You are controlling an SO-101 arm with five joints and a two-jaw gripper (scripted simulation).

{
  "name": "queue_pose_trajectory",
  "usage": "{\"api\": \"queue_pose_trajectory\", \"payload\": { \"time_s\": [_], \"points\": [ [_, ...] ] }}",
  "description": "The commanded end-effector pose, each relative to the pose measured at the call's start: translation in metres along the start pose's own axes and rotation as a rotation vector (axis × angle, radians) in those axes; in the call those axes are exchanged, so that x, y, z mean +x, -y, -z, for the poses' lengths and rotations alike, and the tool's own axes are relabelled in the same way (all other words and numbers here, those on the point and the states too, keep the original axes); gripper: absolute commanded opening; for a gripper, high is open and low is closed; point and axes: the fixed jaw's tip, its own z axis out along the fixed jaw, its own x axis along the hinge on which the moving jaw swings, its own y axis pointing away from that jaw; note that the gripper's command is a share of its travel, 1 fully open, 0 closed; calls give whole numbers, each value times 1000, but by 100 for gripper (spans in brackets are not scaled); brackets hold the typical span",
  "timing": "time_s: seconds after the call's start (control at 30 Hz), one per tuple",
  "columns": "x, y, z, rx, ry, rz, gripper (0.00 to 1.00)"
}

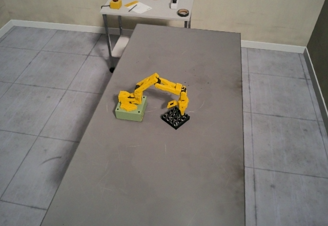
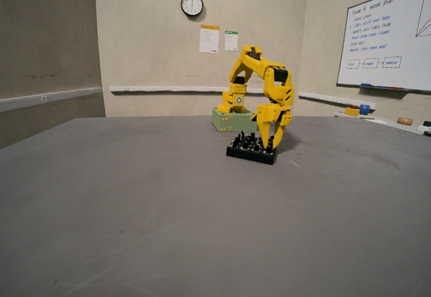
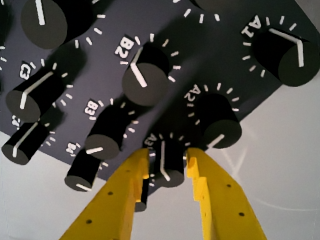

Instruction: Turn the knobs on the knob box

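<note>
The black knob box (image 1: 169, 124) (image 2: 248, 155) (image 3: 210, 52) stands on the table in front of the arm. My gripper (image 1: 182, 114) (image 2: 270, 147) (image 3: 169, 156) points down over one corner of it. The fingers are slightly open, one on each side of knob A3 (image 3: 173, 179); a narrow gap shows beside the knob, and contact cannot be told. The white line of A3 runs down its side and onto its cap. Its lower marks are hidden. Knob D3 is outside the wrist view and too small to read in the top and exterior views.
Knob A2 (image 3: 225, 136) stands close to the right finger. Knob B3 (image 3: 105, 142) and knob B4 (image 3: 80, 181) stand left of the left finger. Knob A4 (image 3: 141, 202) is partly hidden by that finger. The arm's green base block (image 1: 128, 115) (image 2: 234, 123) stands behind the box.
</note>
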Motion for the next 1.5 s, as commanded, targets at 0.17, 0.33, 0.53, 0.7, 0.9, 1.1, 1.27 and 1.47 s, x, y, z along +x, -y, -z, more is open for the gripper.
{"api": "queue_pose_trajectory", "payload": {
  "time_s": [0.17,0.33,0.53,0.7,0.9,1.1,1.27,1.47],
  "points": [
    [-3,0,-4,0,25,5,10],
    [-3,0,-4,0,25,5,10],
    [-3,2,-4,0,25,5,10],
    [-3,2,-4,0,25,5,10],
    [-3,2,-4,0,25,5,9],
    [-3,2,-4,0,25,5,8],
    [-3,2,-4,0,25,5,5],
    [-3,2,-4,0,25,5,3]
  ]
}}
